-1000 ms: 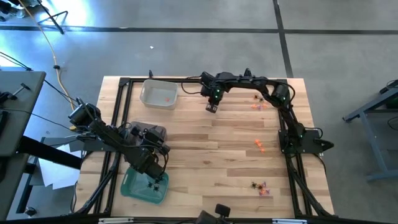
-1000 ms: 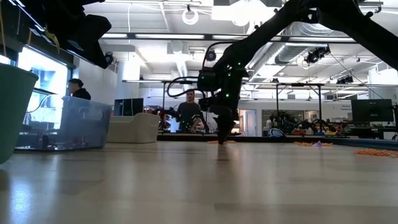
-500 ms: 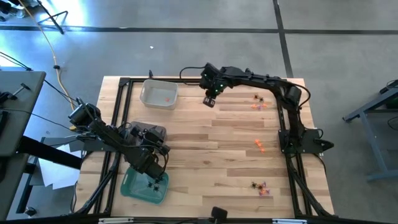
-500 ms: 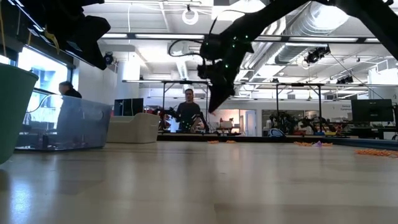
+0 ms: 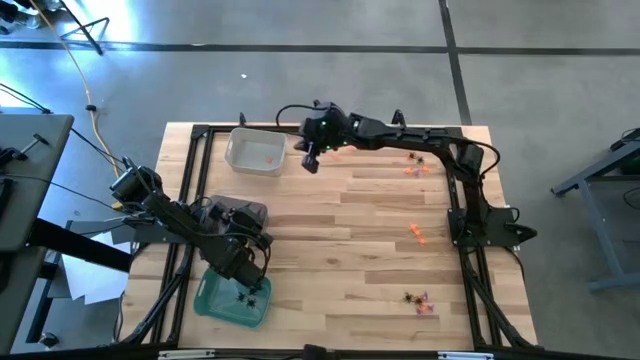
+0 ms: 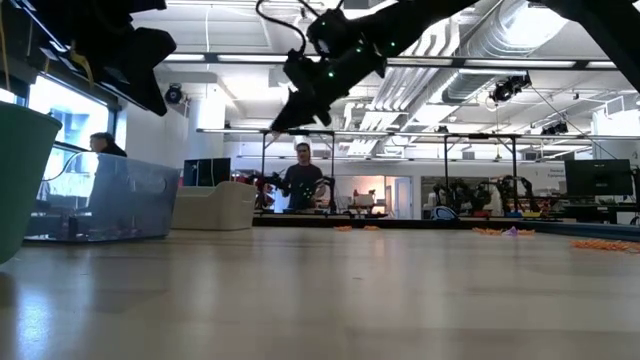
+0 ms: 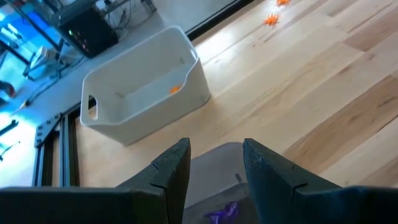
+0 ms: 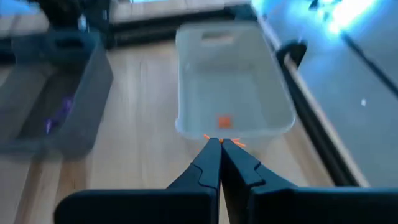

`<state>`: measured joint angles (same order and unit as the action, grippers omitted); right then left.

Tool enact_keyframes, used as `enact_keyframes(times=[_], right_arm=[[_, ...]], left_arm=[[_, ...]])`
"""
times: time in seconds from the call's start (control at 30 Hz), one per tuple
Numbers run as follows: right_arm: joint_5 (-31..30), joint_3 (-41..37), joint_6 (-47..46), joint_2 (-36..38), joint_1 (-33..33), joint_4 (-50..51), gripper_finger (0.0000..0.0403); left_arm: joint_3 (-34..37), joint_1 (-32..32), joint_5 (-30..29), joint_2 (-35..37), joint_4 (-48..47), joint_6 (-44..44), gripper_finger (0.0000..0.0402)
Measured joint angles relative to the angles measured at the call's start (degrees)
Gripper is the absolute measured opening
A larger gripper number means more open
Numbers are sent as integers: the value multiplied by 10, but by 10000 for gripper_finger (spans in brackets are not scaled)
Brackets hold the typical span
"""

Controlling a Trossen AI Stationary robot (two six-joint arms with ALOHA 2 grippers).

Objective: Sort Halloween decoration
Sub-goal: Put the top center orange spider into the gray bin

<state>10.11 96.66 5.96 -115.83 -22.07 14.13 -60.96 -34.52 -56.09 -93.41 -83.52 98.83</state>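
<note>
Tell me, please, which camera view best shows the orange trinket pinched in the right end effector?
The right wrist view: the orange trinket sits pinched at the shut tips of the right end effector, just before the white bin. The high view shows only the end effector beside the bin, trinket too small to see. The low and left wrist views don't reveal it.

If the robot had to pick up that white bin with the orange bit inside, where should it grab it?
Probably by the rim of the white bin, coming from above: it sits upright and open-topped, so one finger can go inside a wall and one outside. The handle slot in its end wall is another hold.
</note>
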Motion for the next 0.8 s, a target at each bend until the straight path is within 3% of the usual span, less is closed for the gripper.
enact_keyframes(times=[0.6,0.8], right_arm=[[0,1,-52,-74,-21,-185,0],[39,1,-92,-112,-35,-260,0]], left_arm=[[-3,0,16,0,-5,16,136],[-3,0,12,0,-9,15,136]])
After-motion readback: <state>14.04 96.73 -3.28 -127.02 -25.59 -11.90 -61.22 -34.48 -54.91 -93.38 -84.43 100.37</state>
